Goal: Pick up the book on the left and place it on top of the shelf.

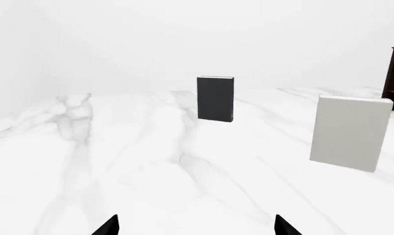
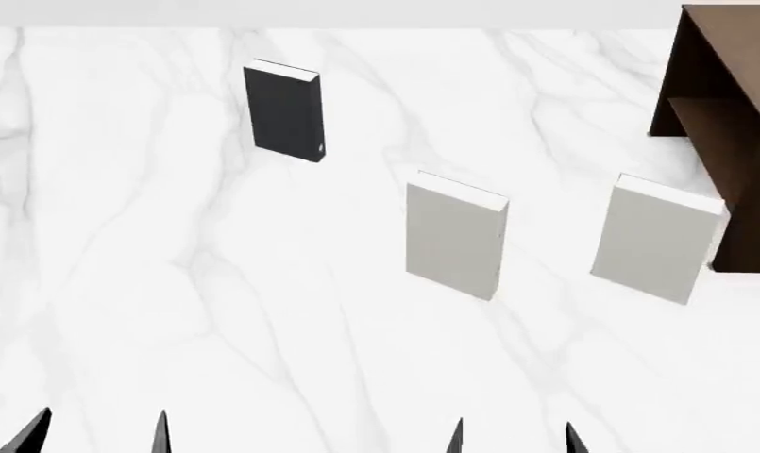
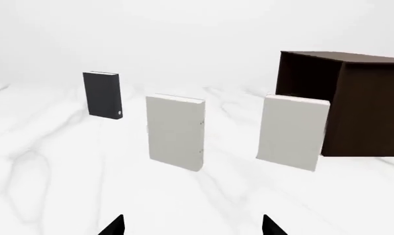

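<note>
White marble table (image 2: 165, 311) underneath, dark brown shelf (image 2: 726, 123) far right in the head view, just a sliver from the left wrist but whole side visible from the right wrist. Two grey books (image 2: 455, 236) upright mid-table, black book (image 2: 284, 111) standing alone farther back left, untouched. Left gripper (image 2: 100, 432) and right gripper (image 2: 512, 439) low at the near edge, both spread wide, gripping nothing.

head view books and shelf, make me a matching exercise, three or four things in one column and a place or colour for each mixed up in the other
Things:
1. black book
2. middle grey book
3. right grey book
4. shelf

Descriptions:
A. dark brown, at the right edge
B. standing just in front of the shelf
C. farthest left, small pale mark at a lower corner
D. light grey, between two other books

Pairs: 1-C, 2-D, 3-B, 4-A
</note>
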Controlling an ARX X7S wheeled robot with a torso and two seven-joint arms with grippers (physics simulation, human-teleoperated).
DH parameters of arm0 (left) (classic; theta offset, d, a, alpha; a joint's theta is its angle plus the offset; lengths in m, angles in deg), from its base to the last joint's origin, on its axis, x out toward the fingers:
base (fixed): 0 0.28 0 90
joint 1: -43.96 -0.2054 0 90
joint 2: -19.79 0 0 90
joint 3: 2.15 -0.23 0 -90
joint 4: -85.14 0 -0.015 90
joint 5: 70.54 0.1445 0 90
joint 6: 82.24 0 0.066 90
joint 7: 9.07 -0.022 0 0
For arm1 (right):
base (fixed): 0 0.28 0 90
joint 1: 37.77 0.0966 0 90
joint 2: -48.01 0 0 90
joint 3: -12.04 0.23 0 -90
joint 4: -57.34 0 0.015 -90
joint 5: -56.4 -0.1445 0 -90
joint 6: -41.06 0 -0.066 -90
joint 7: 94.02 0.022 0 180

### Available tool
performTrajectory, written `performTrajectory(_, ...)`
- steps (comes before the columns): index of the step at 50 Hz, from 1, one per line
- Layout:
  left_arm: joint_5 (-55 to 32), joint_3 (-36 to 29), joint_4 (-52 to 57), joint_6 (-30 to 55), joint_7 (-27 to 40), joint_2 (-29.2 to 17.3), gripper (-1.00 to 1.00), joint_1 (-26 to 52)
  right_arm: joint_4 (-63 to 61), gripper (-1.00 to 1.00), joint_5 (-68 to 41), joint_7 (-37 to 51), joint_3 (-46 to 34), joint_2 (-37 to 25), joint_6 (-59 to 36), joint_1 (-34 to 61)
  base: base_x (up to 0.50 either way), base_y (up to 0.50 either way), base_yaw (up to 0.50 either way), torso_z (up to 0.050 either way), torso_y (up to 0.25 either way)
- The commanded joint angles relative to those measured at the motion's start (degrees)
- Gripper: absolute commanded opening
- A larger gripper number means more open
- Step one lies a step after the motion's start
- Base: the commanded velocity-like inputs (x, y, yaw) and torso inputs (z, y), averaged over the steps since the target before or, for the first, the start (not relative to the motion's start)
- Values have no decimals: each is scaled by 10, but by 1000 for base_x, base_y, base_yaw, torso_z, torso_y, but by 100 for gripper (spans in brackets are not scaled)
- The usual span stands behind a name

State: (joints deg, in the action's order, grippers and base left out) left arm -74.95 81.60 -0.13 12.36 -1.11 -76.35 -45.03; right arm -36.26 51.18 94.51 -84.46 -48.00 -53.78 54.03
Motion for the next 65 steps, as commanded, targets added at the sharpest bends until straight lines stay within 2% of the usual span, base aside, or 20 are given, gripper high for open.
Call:
performTrajectory(1, -35, 8, 164, 257, 16, -39, 100, 91, -190, 100, -40, 27, 8, -22, -278, 95, 0, 0, 0, 0, 0)
performTrajectory(3, -54, 18, 206, 311, 9, -46, 100, 125, -228, 100, -53, 30, 13, -27, -346, 134, 0, 0, 0, 0, 0)
performTrajectory(5, -84, 37, 253, 415, 6, -55, 100, 195, -263, 100, -75, 32, 26, -27, -439, 221, 0, 0, 0, 0, 0)
performTrajectory(7, -113, 57, 268, 498, 5, -55, 100, 250, -269, 100, -77, 38, 24, -31, -491, 284, 0, 0, 0, 0, 0)
performTrajectory(9, -115, 55, 278, 547, 10, -67, 100, 304, -263, 100, -96, 34, 32, -29, -567, 362, 0, 0, 0, 0, 0)
performTrajectory(14, -123, 56, 279, 604, 10, -80, 100, 382, -218, 100, -101, 38, 41, -27, -617, 453, 0, 0, 0, 0, 0)
performTrajectory(25, -115, 37, 246, 597, 9, -92, 100, 411, -212, 100, -99, 48, 39, -34, -637, 480, 14, 0, 0, 0, 0)
performTrajectory(45, -114, 33, 245, 594, 16, -98, 100, 407, -205, 100, -108, 49, 34, -40, -643, 488, 500, 0, 0, 0, 0)
performTrajectory(65, -118, 34, 236, 581, 14, -102, 100, 402, -184, 100, -100, 49, 3, -51, -606, 470, 500, 0, 0, 0, 2)
